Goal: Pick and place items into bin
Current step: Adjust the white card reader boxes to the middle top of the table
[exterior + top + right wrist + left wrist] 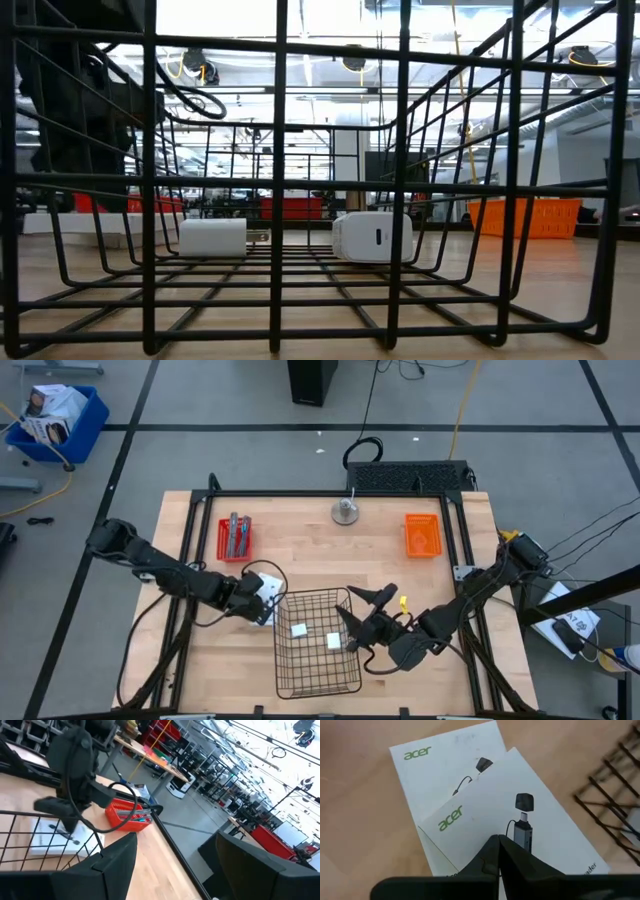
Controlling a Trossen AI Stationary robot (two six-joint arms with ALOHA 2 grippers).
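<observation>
A black wire basket (318, 643) stands at the table's near middle. Two small white blocks (299, 629) (333, 641) lie on its floor; they also show in the low view (212, 238) (373, 237). Two flat white card packets (470, 785) with black print lie overlapped on the table, left of the basket. My left gripper (498, 839) is shut, with its tips over the upper packet (550, 835). My right gripper (366, 606) is open and empty by the basket's right rim. A slim grey-blue tool (236, 535) lies in a red bin. My left gripper's shut fingertips (492, 851) point down at the printed face of the upper packet (485, 827), near its middle. Whether they touch it or stand just above it, I cannot tell. Both packets lie flat on the table.
The red bin (235, 538) stands at the far left and an orange bin (422, 535) at the far right. A small metal piece (346, 510) sits at the far middle. Bare wood lies between the bins and the basket.
</observation>
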